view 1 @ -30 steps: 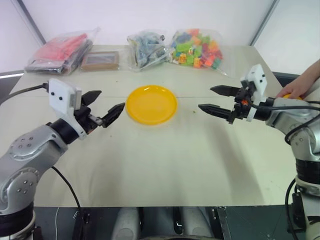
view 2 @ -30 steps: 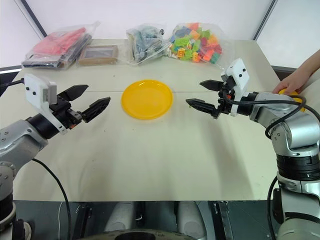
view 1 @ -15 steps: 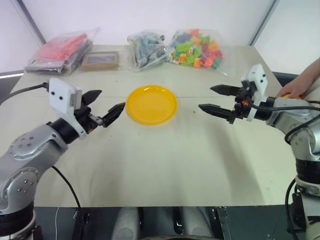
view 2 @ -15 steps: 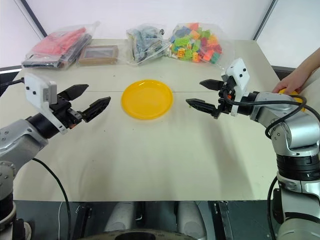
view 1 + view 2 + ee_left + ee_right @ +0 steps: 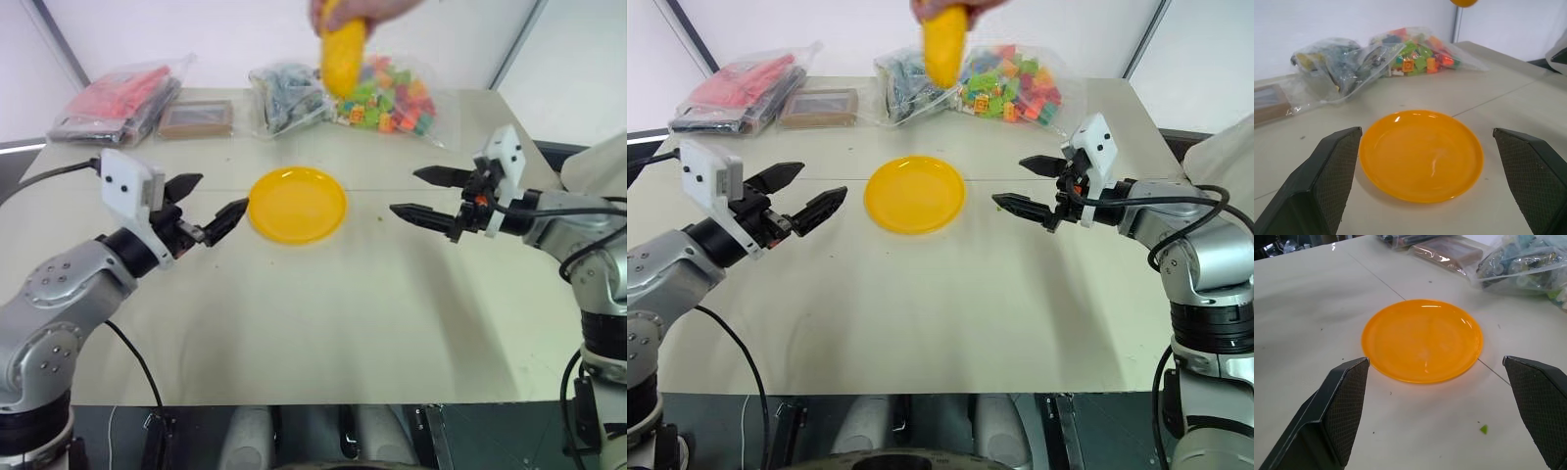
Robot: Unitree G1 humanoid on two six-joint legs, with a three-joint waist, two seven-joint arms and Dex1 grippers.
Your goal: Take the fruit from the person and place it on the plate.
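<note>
Now the person's hand [image 5: 364, 10] is holding the smooth bright-yellow oval fruit [image 5: 343, 54] above the surface; both pincers are waiting wide and empty, and the glossy yellow-orange round plate [image 5: 297, 204] is lying bare.

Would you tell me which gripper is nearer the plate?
Left. The left gripper hangs open just beside the plate's left rim; the right gripper, also open, sits farther off its right rim.
</note>
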